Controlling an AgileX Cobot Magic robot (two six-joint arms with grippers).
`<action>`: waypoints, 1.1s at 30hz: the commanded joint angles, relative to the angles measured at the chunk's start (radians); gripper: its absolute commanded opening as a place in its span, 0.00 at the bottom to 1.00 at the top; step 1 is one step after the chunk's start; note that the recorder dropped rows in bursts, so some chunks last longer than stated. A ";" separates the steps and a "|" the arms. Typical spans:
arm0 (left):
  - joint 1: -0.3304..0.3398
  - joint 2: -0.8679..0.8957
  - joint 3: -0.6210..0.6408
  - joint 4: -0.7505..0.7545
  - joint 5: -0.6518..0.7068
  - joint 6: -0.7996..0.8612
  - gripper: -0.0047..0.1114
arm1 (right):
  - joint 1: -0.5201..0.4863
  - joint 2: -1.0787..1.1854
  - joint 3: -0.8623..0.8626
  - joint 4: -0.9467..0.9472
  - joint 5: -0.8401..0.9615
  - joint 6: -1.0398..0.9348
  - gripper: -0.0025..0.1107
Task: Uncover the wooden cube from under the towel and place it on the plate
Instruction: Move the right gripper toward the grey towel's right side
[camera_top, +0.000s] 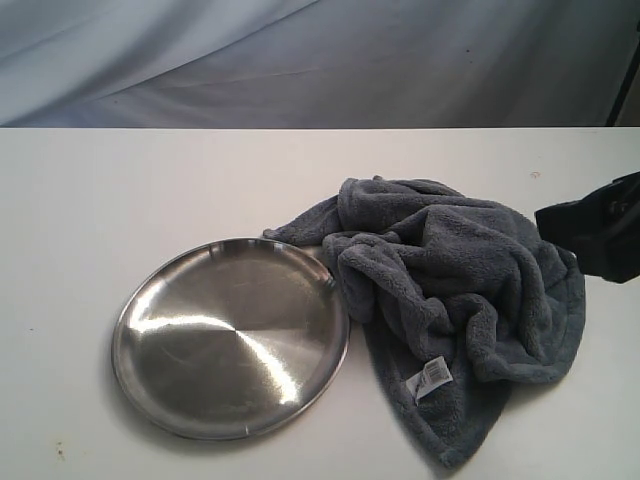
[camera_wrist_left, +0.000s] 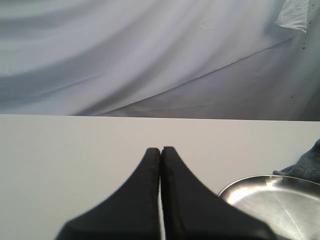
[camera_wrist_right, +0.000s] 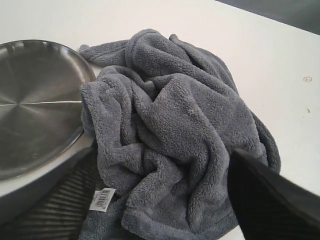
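Well, in the exterior view the plate (camera_top: 230, 340) is seen on the near left of the table (camera_top: 80, 200), and the towel (camera_top: 450, 290) is heaped just to its right. The towel's edge is laid against the plate's right rim. The cube cannot be seen at all. It is judged to be hidden under the heap, but under which part cannot be told. A bit of the right gripper (camera_top: 560, 225) is seen at the right edge, beside the towel and not touching it. The left gripper is not seen in this view.

In the left wrist view the left gripper (camera_wrist_left: 160, 150) is closed tight and nothing is held in it. Bare table is seen under it, with the plate (camera_wrist_left: 272, 200) and a scrap of towel (camera_wrist_left: 307, 167) nearby.

In the right wrist view the right gripper (camera_wrist_right: 164, 152) is spread wide over the towel (camera_wrist_right: 175, 115), and nothing is held. The plate (camera_wrist_right: 35, 105) and the white label (camera_wrist_right: 101, 199) are seen too.

Much could go wrong from here. Since the cube is hidden, it could be pinched together with the towel, lifted and then dropped. If the towel is pulled fast, the cube could be rolled along and knocked off the table. Because the rim is touched by the towel, the plate could be dragged or tipped. If the towel is let go on the left, the plate could be covered.
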 joint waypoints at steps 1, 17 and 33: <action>-0.001 -0.002 0.004 0.001 -0.002 -0.003 0.05 | 0.004 -0.001 -0.007 0.063 0.019 0.006 0.60; -0.001 -0.002 0.004 0.001 -0.002 -0.001 0.05 | 0.004 -0.001 -0.007 0.186 -0.082 -0.003 0.55; -0.001 -0.002 0.004 0.001 -0.002 -0.003 0.05 | 0.002 -0.001 -0.007 -0.333 0.220 0.225 0.47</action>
